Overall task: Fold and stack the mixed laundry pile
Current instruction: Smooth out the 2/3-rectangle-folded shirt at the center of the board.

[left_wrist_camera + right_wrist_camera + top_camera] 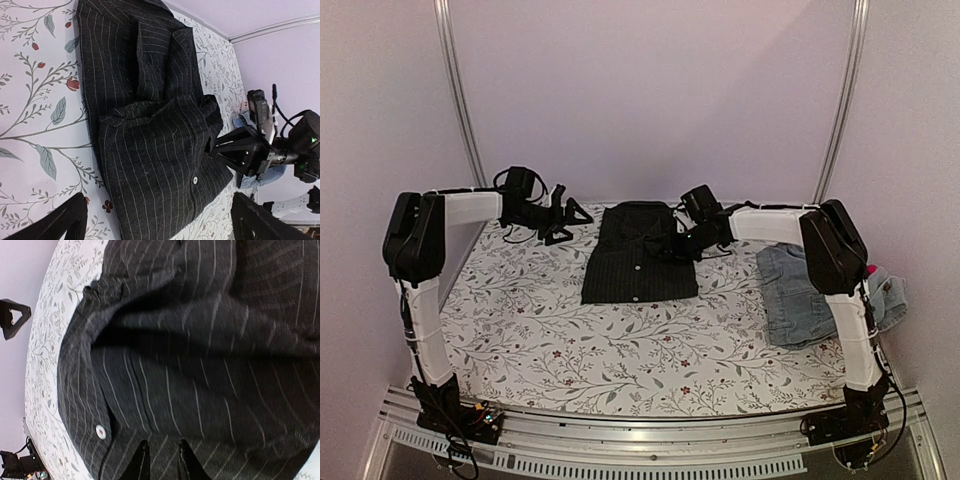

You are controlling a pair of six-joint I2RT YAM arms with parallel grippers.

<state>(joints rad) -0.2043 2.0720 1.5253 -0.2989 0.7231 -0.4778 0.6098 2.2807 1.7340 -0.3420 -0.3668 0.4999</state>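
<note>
The black shirt (638, 262) lies in the middle of the flowered surface (570, 340), toward the top of the overhead frame. It is spread front-up into a rough rectangle, with its button line running down the centre.

The right claw (678, 246) sits at the shirt's right-hand edge. Its fingers are partly open over the striped cloth, so it does not appear clenched on that edge. In the left wrist view the cloth is rumpled but not pinched where the tips are. That suggests the edge lies on the surface and is not being carried across the body as a fold. A white button (100, 431) shows at the lower left of the right wrist view, so the claw is beside the placket, not on it.

The left claw (567, 222) is released, its fingers spread wide. It hangs above the surface just left of the shirt and touches nothing. My guess is that it waits there to pin or catch the opposite side.

A denim piece (798, 298) rests at the right of the overhead frame, apart from the shirt and partly hidden by the right arm. A pale blue garment (892, 298) lies beyond it at the edge. Both look parked out of the working area. I judge the stacking has not yet begun.
</note>
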